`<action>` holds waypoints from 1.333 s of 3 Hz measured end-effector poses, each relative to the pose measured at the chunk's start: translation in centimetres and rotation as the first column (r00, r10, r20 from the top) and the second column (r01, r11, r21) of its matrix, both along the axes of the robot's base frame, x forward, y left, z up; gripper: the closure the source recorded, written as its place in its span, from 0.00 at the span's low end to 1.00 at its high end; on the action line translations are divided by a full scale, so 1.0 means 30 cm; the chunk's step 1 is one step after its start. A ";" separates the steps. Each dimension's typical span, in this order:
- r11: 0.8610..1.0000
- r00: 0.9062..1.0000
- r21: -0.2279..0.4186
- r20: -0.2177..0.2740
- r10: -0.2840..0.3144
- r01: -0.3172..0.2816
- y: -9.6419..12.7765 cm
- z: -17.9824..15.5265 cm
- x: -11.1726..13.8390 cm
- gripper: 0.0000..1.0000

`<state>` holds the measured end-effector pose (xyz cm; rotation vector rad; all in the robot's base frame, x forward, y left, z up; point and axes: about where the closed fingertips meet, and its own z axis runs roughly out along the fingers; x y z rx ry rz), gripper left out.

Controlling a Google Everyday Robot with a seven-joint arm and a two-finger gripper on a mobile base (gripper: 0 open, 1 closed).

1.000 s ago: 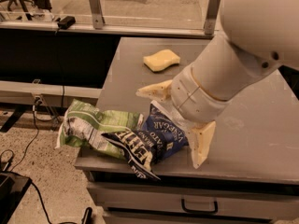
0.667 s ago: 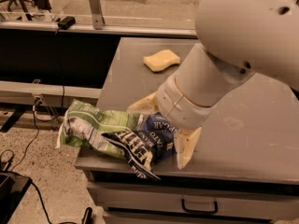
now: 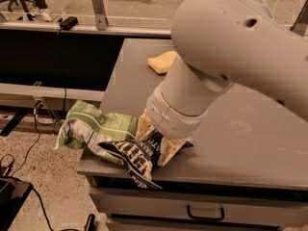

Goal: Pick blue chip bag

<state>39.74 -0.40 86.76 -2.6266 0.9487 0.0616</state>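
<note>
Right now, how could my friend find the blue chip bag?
Look at the grey table, at its front left corner, under the robot's hand. The blue chip bag is dark navy with white letters, unlike the light green bag beside it.

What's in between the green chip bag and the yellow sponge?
Only bare grey table, the camera view shows. The gripper is down on the blue chip bag, beside the green chip bag, not in that stretch.
</note>
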 end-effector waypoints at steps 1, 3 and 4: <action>0.999 0.999 -0.008 -0.015 -0.051 0.051 -0.003 0.010 0.036 0.87; 0.975 0.978 0.071 -0.018 -0.208 0.208 -0.069 0.206 0.226 1.00; 0.972 0.977 0.098 0.010 -0.215 0.213 -0.068 0.267 0.246 1.00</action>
